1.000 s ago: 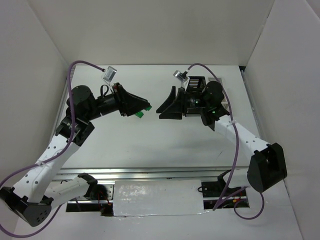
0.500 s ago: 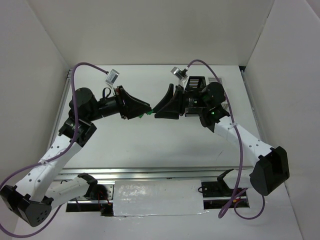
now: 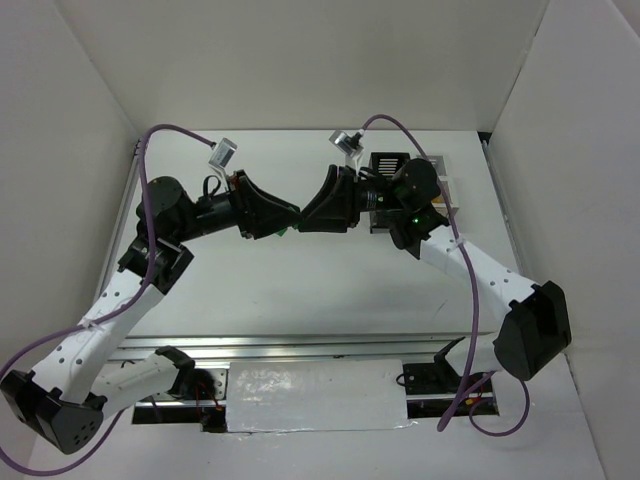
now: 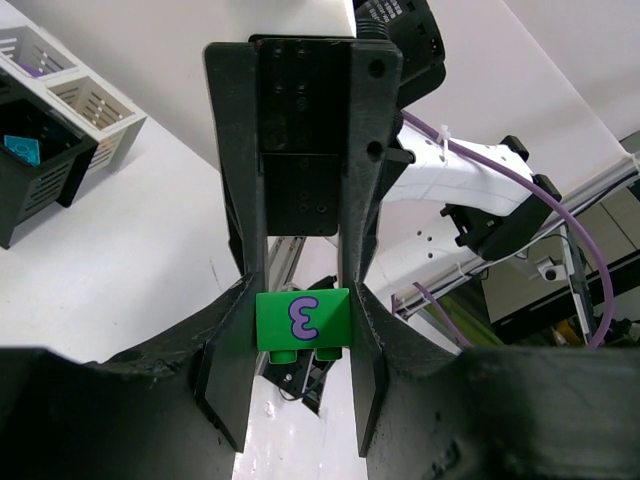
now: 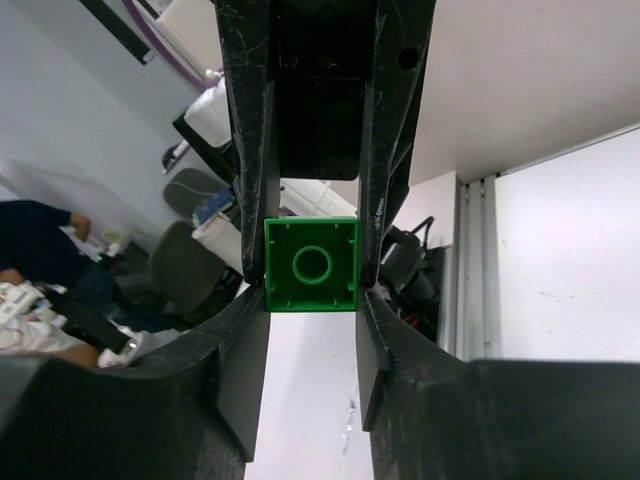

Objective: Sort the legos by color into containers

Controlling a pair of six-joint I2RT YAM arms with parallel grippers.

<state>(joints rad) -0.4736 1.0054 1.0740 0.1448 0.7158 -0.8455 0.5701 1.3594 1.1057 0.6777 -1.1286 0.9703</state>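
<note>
From the top camera, the left gripper (image 3: 292, 215) and right gripper (image 3: 305, 218) meet tip to tip over the white counter (image 3: 300, 290). They are left of the block of slotted black and white square bins (image 3: 392, 163), with a small green plastic lego brick (image 3: 287, 230) at their junction. The left wrist camera shows the left gripper closed on the brick — a purple squiggle on its face — and the bins to the left, a teal lego (image 4: 20, 148) in a black one. The right wrist camera shows the brick's hollow underside, the right gripper's fingers closed against both sides.
</note>
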